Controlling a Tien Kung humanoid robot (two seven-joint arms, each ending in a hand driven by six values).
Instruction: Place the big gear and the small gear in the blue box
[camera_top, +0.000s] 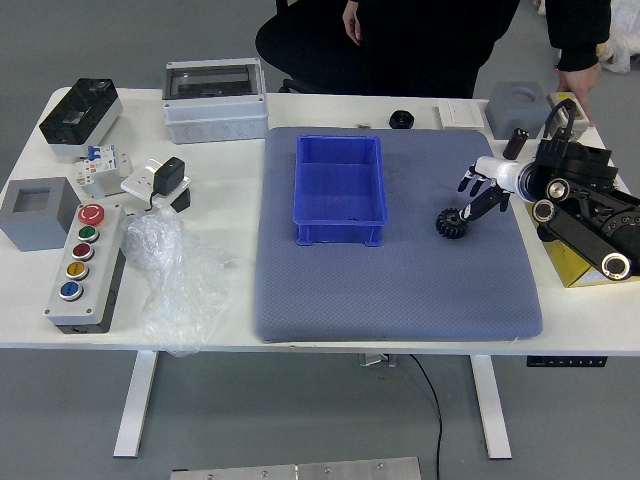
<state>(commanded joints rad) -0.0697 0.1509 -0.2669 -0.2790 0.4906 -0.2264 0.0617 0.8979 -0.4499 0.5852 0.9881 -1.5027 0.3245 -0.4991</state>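
Right hand (512, 176) at a dark gear (451, 223) on the mat (390, 300), toward the right edge of the desk (220, 315). The fingers (487, 199) are spread and hold nothing; one tip reaches the gear's rim, though contact cannot be confirmed. Probable faults: a closure begun from one side may push the gear across the mat; a shallow pinch on its toothed rim may let it slip during lifting; a low carry may strike the box wall. The blue box (340, 233) stands upright beside the gear, its blue floor visible and no gear seen inside. A yellow box (572, 262) at the right edge is partly covered by the arm, its contents unclear. A person's hand (579, 83) is at the far right corner.
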